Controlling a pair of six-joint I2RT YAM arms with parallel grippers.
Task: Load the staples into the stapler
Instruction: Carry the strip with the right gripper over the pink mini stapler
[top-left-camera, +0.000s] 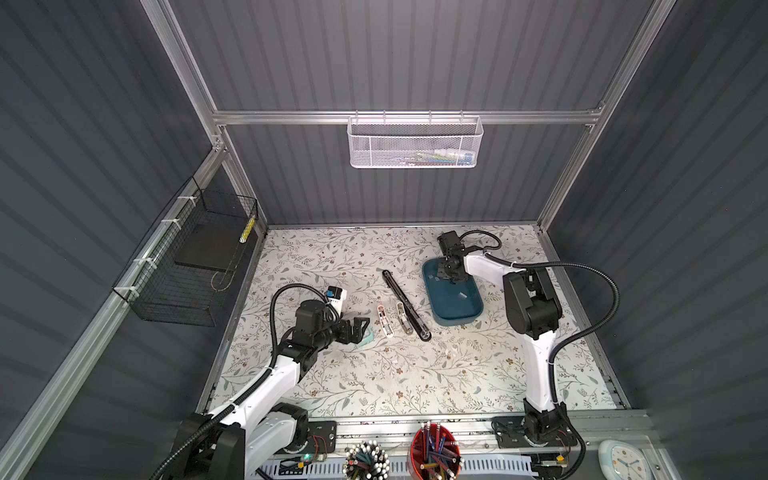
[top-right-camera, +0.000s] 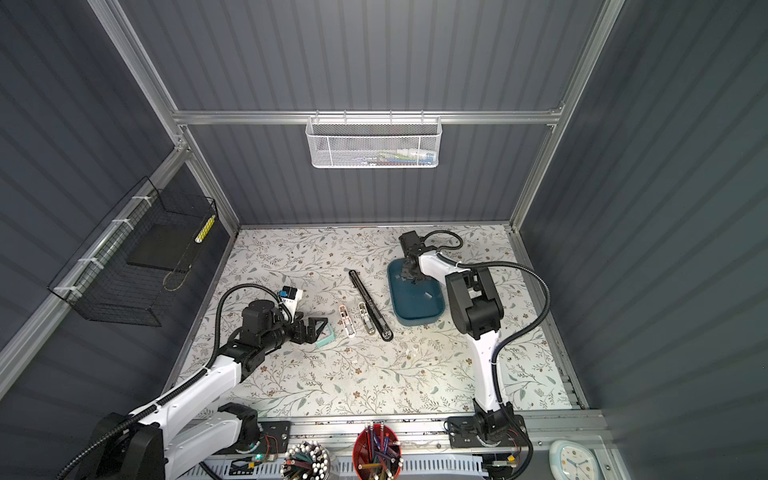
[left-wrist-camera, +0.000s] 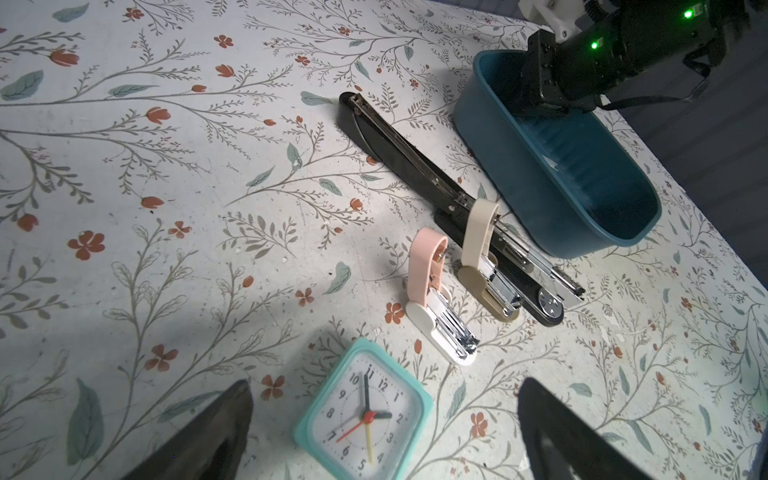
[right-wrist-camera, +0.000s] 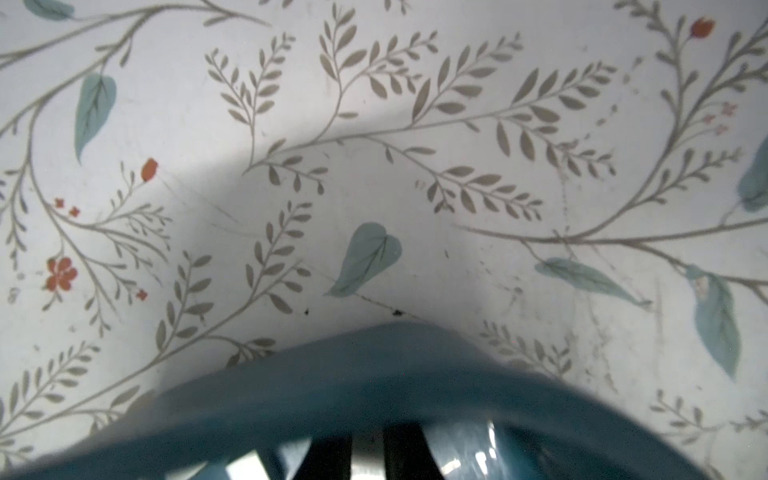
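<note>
I count one long black stapler (left-wrist-camera: 399, 153), two small staplers (left-wrist-camera: 424, 266), one teal tray (top-left-camera: 451, 319), two visible staples (top-left-camera: 462, 296), two clocks (left-wrist-camera: 361, 415) and two pen cups (top-left-camera: 435, 451).

Bright overhead light, soft shadows on the table (top-left-camera: 374, 374); top views bow at edges; right wrist view blurs the tray (right-wrist-camera: 374, 382)

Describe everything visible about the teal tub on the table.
The teal tub is a plastic-looking, rounded-rectangular bin with a ribbed floor, upright on the floral table, beside the long black stapler. Loose staple strips lie inside. The right gripper dips into its far end, seemingly pinching one strip.
</note>
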